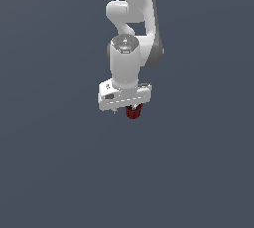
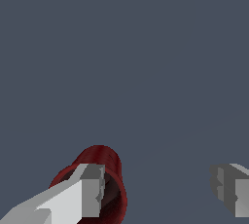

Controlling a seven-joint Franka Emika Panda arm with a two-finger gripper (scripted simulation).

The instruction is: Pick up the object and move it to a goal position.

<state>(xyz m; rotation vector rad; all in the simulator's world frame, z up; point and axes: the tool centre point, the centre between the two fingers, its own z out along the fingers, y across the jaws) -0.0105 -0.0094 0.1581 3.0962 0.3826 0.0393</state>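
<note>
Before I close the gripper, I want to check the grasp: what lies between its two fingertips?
In the wrist view, the dark red ribbed cup sits against one fingertip; the stretch from it to the other fingertip is bare grey floor.

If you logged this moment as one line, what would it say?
end effector: open | red cup: beside one finger, not gripped | other finger: apart from cup

- In the exterior view the hand [image 1: 130, 107] covers only the top part of the red cup [image 1: 133, 113]; most of it shows.
- In the wrist view one finger [image 2: 90, 189] hides part of the cup's mouth, and the picture's edge cuts off the cup [image 2: 104, 162].
- Both fingers run off the frame.
</note>
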